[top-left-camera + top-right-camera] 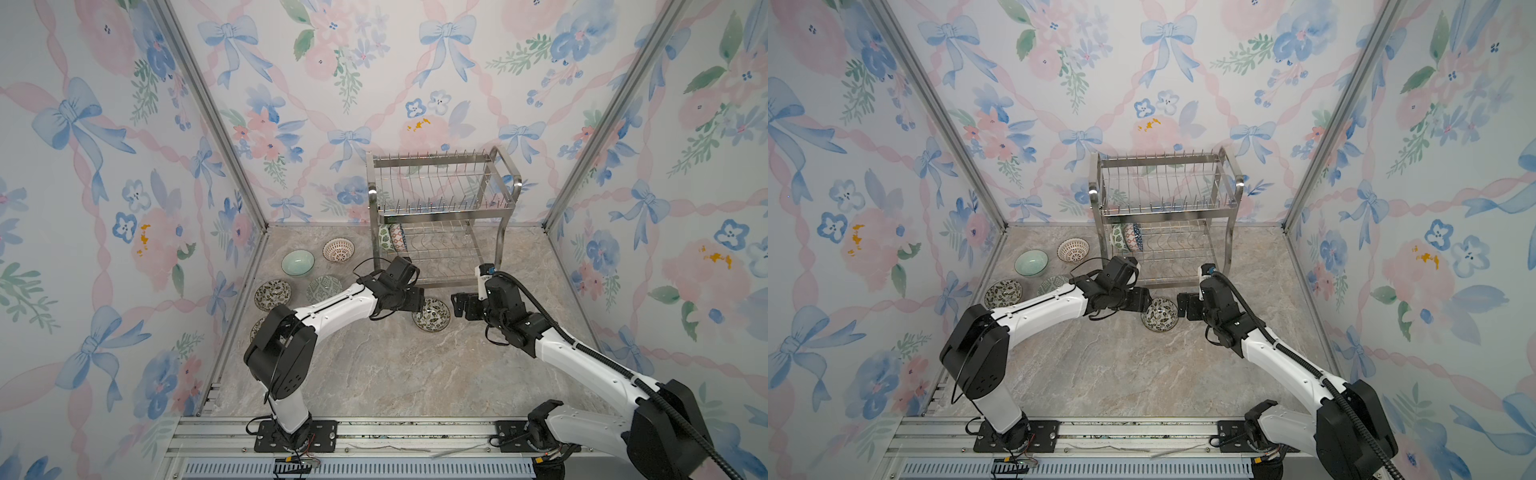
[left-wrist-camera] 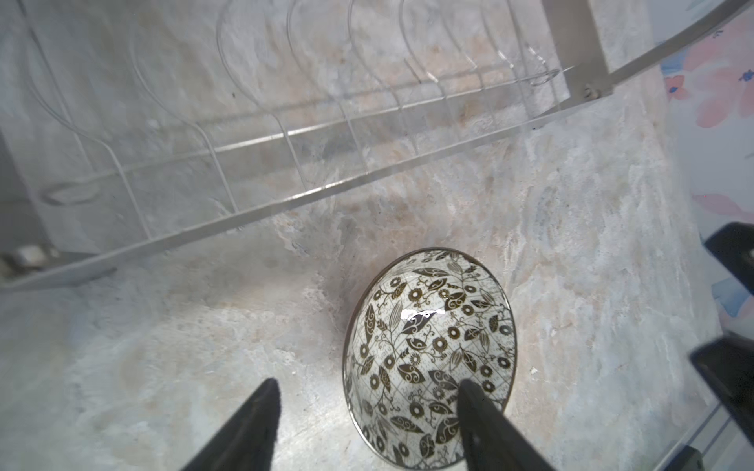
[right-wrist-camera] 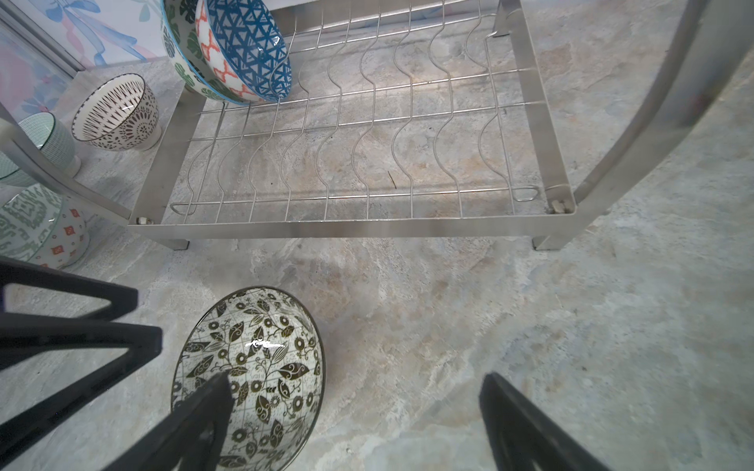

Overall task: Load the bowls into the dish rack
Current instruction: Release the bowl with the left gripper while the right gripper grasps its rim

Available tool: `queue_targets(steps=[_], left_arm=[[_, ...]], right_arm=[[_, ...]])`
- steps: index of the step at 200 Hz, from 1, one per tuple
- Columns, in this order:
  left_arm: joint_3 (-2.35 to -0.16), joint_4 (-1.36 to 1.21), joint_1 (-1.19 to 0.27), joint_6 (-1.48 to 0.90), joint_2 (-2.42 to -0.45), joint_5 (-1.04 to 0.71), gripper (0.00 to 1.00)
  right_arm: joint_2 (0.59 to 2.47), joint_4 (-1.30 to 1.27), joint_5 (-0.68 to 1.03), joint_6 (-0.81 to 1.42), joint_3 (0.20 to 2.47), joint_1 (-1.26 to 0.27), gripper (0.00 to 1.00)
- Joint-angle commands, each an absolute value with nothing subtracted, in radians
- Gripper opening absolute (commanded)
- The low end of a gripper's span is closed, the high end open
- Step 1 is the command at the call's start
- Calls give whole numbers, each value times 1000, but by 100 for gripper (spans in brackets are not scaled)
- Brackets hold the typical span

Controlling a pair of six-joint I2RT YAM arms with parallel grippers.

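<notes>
Mostly hidden: patterned bowl (image 1: 257, 326) behind left arm (image 1: 332, 305); edge alone shows.

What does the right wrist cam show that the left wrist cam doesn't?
Right wrist only: two nested bowls standing at one end of the lower tier of the dish rack, and three loose bowls on the table beyond it. Left wrist only: the left gripper with one fingertip over the dark floral bowl and the other over bare table. Both: that bowl upright in front of the rack, empty lower-tier wires, and the left gripper and right gripper open.
</notes>
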State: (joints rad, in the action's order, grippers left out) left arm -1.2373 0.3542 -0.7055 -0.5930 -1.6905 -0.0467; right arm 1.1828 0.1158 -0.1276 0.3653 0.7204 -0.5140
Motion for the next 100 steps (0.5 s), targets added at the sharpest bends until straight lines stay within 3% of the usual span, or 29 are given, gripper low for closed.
queue_targets(steps=[1,50,100], left_arm=[[-1213,388,-677,-560,-1584,32,95],[-1104,397,-590,-523,-1385,174,98],[-978,373,-468,-490,-1265,23,98]], right_arm=[[1189,177,-126,355,757,-547,97],[1263,216,-208,367,842,-678,97],[1444,277,-258,416,968,-799,96]])
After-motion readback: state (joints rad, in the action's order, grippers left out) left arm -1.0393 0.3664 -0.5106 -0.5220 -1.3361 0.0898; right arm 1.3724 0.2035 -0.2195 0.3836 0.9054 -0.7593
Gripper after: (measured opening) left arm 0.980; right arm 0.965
